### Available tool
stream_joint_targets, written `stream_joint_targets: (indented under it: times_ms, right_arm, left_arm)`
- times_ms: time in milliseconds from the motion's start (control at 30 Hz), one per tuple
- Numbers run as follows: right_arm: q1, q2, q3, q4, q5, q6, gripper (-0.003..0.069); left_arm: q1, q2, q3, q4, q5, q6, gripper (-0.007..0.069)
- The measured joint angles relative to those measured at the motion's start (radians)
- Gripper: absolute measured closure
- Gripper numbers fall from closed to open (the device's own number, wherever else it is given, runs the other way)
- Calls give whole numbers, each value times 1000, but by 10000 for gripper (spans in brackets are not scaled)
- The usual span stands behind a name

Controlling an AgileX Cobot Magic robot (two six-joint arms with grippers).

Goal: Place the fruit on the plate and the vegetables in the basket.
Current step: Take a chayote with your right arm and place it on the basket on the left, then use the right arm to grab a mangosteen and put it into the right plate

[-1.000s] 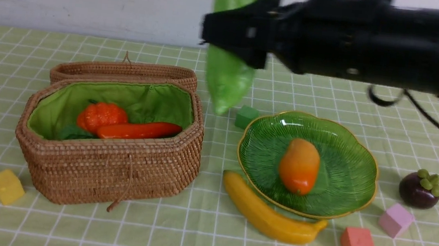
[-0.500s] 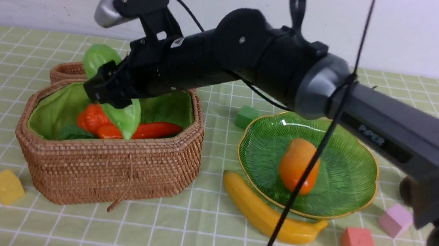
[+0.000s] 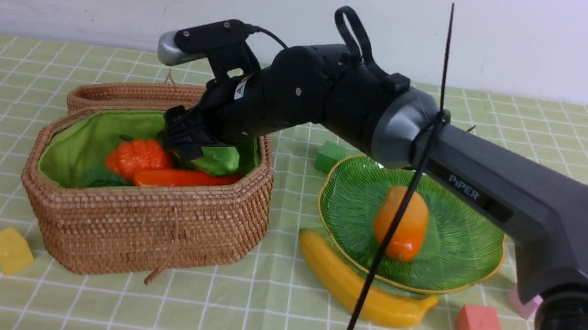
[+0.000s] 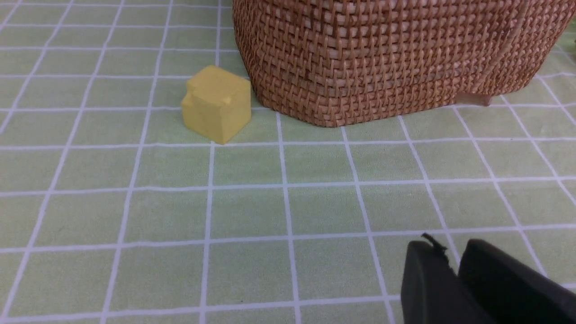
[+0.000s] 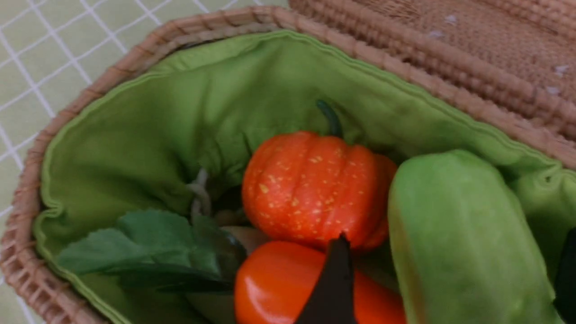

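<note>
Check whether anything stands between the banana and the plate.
Nothing visible does. The banana lies on the cloth just beside the plate's near rim. Only the mango sits in the plate's middle, with bare dish around it.

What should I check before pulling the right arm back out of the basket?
1. Gourd inside the basket: ok.
2. Right gripper jaws off the gourd: gap at one finger, other side cannot tell.
3. Pumpkin and red pepper in the basket: ok.
4. Mango on the plate: ok.
5. Banana on the plate: not ok, it lies on the tablecloth by the rim.
6. Mangosteen on the plate: not ok, it is on the tablecloth to the right.
</note>
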Motion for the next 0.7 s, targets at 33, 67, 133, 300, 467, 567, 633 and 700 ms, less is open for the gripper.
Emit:
stream_joint_targets:
  times_ms: [33, 67, 133, 300, 467, 567, 633, 700]
  right_arm:
    - [0, -18, 1, -56, 21, 28, 40]
    - [0, -37, 1, -86, 37, 38, 39]
    - [0, -79, 1, -137, 81, 46, 39]
    - [-1, -206, 1, -213, 274, 49, 78]
    - [-11, -372, 8, -407, 539, 59, 142]
    - [-65, -495, 83, -504, 561, 130, 155]
    - [-141, -603, 175, -532, 534, 181, 156]
    - [-202, -678, 240, -539, 518, 205, 154]
  left_arm:
    - [0, 0, 0, 0, 0, 0, 516]
    - [0, 0, 0, 0, 0, 0, 515]
    - [0, 0, 0, 0, 0, 0, 512]
    - [0, 0, 0, 0, 0, 0, 511]
    - [0, 0, 0, 0, 0, 0, 503]
    - [0, 0, 0, 0, 0, 0, 501]
    - [0, 0, 0, 0, 0, 0, 498]
    - [0, 0, 0, 0, 0, 0, 497]
